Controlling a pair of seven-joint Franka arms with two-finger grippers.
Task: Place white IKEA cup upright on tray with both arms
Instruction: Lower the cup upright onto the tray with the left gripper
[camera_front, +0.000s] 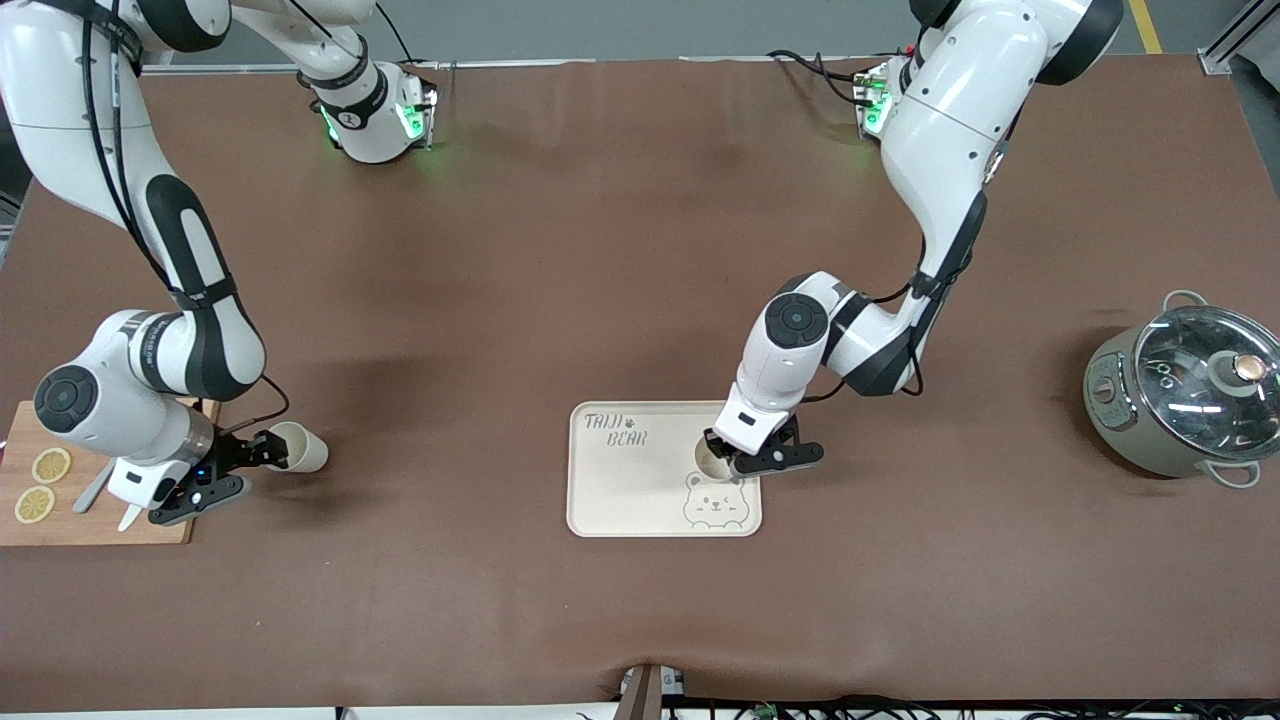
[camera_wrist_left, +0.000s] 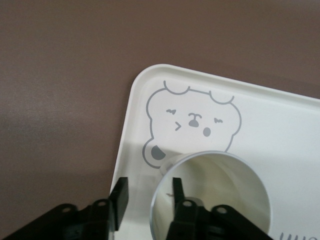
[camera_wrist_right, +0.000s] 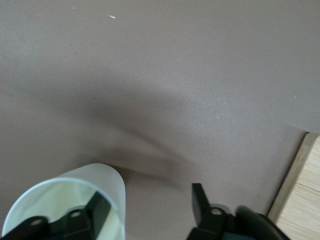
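Two white cups in view. Clock bearings are read on the front view, from the counter's (camera_front: 640, 300) centre.

- Tray (camera_front: 620, 490) (camera_wrist_left: 280, 115): about 6 o'clock, flat on the counter, bear face and lettering showing.
- First cup (camera_front: 712, 458) (camera_wrist_left: 220, 195): upright on the tray, mouth up, at 12 o'clock from the bear face, just beside it.
- Left claw (camera_front: 728, 458) (camera_wrist_left: 148, 192): low over that cup. One finger is inside the rim and one outside. The fingers stand apart with the wall between them, not pinched, so it is part open and holds nothing.
- Second cup (camera_front: 300, 450) (camera_wrist_right: 75, 200): about 8 o'clock, on its side on the counter, near the wooden cutting board (camera_front: 100, 520).
- Right claw (camera_front: 262, 462) (camera_wrist_right: 150, 200): at the second cup's mouth. One finger is inside and the other well clear outside, so it is wide open with no grip.
- Lemon slices (camera_front: 50, 465): two, on the board.
- Lidded pot (camera_front: 1180, 400): about 3 o'clock, well apart from the tray.
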